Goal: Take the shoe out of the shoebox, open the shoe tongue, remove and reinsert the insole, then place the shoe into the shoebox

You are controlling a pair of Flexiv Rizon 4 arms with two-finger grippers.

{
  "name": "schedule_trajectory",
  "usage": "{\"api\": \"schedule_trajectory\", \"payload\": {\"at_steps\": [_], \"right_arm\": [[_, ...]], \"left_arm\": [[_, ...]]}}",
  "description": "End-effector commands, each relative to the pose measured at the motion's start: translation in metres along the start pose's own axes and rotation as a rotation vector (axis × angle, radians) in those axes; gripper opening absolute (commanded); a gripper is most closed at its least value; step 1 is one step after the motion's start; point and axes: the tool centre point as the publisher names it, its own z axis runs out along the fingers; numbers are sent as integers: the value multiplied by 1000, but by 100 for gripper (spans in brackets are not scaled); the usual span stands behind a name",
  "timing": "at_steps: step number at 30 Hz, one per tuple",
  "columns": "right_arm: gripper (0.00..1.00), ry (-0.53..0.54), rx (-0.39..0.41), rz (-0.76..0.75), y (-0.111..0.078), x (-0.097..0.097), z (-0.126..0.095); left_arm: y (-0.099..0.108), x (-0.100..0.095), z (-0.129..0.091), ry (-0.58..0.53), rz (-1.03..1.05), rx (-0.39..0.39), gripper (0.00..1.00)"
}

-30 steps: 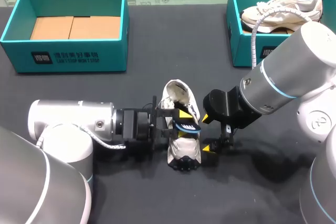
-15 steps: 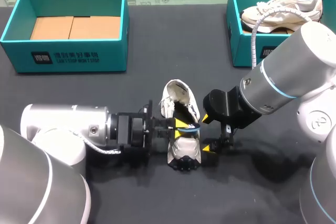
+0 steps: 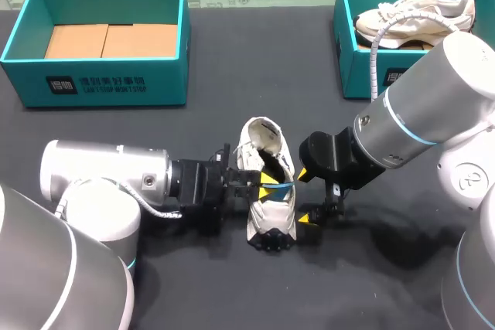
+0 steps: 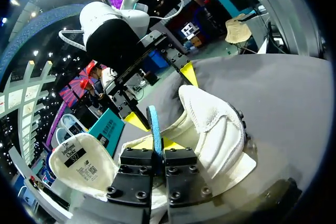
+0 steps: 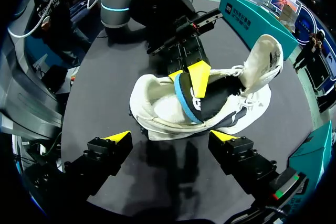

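Observation:
A white sneaker (image 3: 269, 214) lies on the black table (image 3: 193, 121) between my two grippers, its tongue (image 3: 259, 133) pulled open. My left gripper (image 3: 267, 184) is at the shoe's opening, shut on the blue-edged black insole (image 3: 281, 186), which stands on edge partly out of the shoe. In the left wrist view the insole (image 4: 154, 129) is pinched between the fingers of the left gripper (image 4: 156, 148), with the sneaker (image 4: 215, 124) just beyond. My right gripper (image 3: 308, 196) is open beside the shoe. The right wrist view has the sneaker (image 5: 157, 103) and insole (image 5: 185, 100) just ahead of the open right gripper (image 5: 170, 139).
A teal shoebox (image 3: 93, 83) with only a cardboard floor stands at the back left. At the back right a second teal box (image 3: 360, 75) holds another white sneaker (image 3: 414, 11). Bare table lies in front of and behind the shoe.
My left gripper closed on the insole. The left arm drew back to the left, then came right again to the shoe's opening. The right arm kept still.

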Motion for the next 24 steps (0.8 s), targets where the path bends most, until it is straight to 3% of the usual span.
{"api": "schedule_trajectory", "payload": {"at_steps": [1,4,6,7,11,18,24], "right_arm": [[100,-3,-1,0,-1,2,1],[100,-3,-1,0,-1,2,1],[100,-3,-1,0,-1,2,1],[100,-3,-1,0,-1,2,1],[100,-3,-1,0,-1,2,1],[100,-3,-1,0,-1,2,1],[100,-3,-1,0,-1,2,1]], "left_arm": [[2,-2,2,-4,-8,7,0],[-6,-2,-2,-19,-20,36,0],[-12,-2,-4,-25,-18,55,36],[-16,-2,-5,-28,-14,60,39],[-28,-2,-9,-37,-8,87,36],[-41,-1,-11,-49,-1,112,20],[-48,-1,-9,-33,9,126,27]]}}
